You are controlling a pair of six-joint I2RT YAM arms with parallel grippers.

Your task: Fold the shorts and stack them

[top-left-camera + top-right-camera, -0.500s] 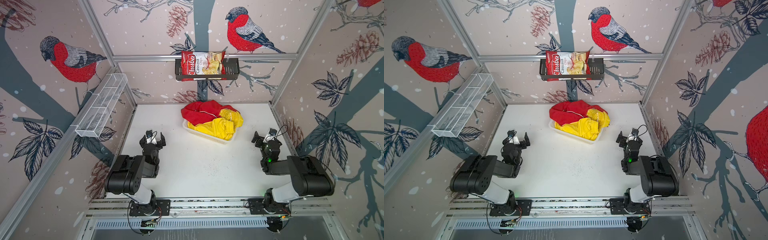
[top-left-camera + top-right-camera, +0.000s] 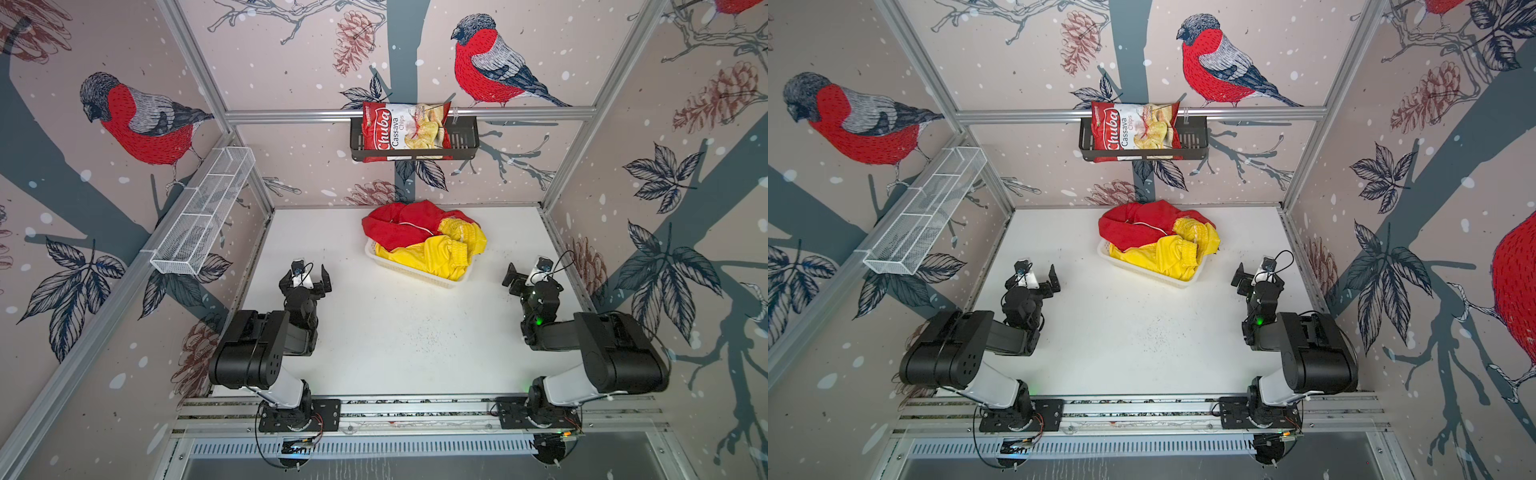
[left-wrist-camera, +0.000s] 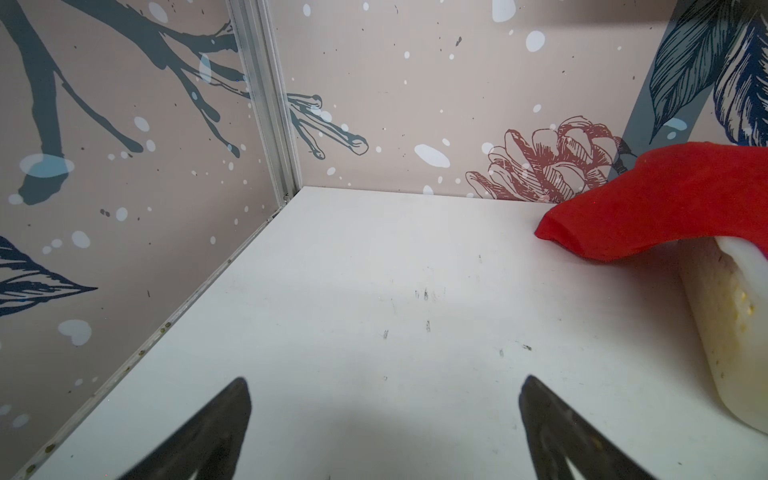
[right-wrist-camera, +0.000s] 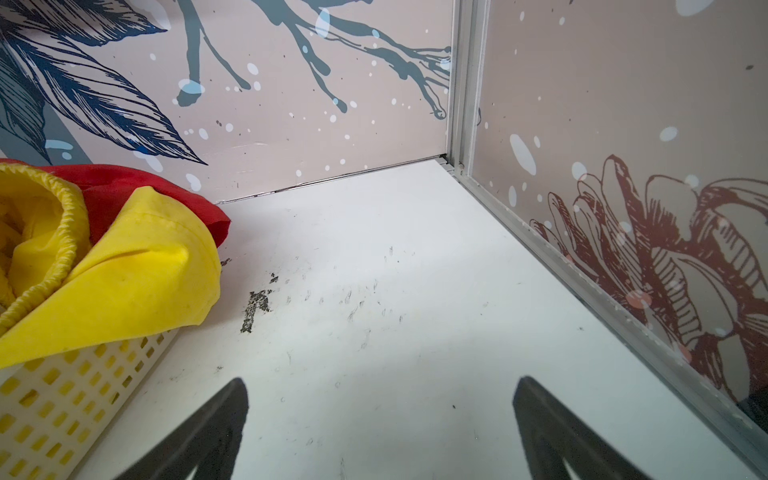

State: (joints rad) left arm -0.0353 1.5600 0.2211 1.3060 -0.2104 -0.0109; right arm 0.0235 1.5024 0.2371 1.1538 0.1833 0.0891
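Note:
Both pairs of shorts lie crumpled together in a white perforated basket (image 2: 419, 277) (image 2: 1154, 277) at the back middle of the table. The red shorts (image 2: 399, 224) (image 2: 1133, 226) lie on the far side and hang over the basket's rim. The yellow shorts (image 2: 432, 255) (image 2: 1167, 255) fill the near side. My left gripper (image 2: 306, 277) (image 2: 1036, 276) (image 3: 384, 390) stands open, low over the table, left of the basket. My right gripper (image 2: 528, 274) (image 2: 1256, 274) (image 4: 380, 390) is open to the basket's right. Both are empty. The wrist views show red shorts (image 3: 665, 208) (image 4: 124, 191), yellow shorts (image 4: 124, 282) and the basket (image 3: 739, 332) (image 4: 62, 395).
A red chips bag (image 2: 405, 131) sits in a black wall shelf (image 2: 463, 143) on the back wall. A white wire shelf (image 2: 203, 216) hangs on the left wall. Patterned walls enclose the white table (image 2: 395, 332) on three sides, close to both grippers.

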